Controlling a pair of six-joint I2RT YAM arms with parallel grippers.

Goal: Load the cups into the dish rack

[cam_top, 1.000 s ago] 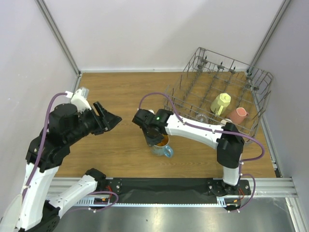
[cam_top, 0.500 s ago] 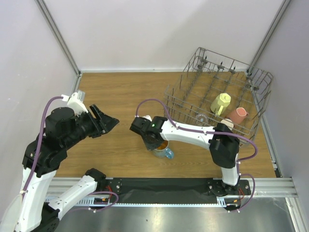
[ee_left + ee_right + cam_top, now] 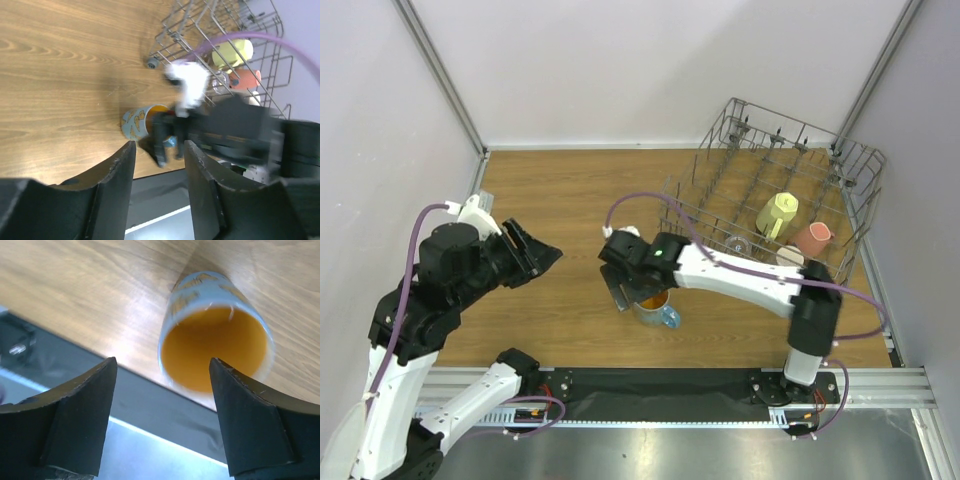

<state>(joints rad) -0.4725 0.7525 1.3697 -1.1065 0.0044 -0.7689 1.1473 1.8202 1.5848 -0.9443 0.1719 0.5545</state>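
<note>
Near the front edge of the wooden surface (image 3: 550, 190), our right tool (image 3: 632, 290) hangs released over the blue, orange-lined cup (image 3: 655, 305). Our left tool (image 3: 535, 255) is released too, well apart from the grey wire dish rack (image 3: 860, 160).

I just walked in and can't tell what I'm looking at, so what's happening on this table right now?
Two robot arms are loading cups into a wire dish rack at the table's far right. The right gripper is open and poised over a blue cup with an orange inside, which stands upright on the wood near the front edge. It has just let go of it. The left gripper hangs open and empty on the left. A yellow mug, a pink mug and a clear glass already sit in the rack.
</note>
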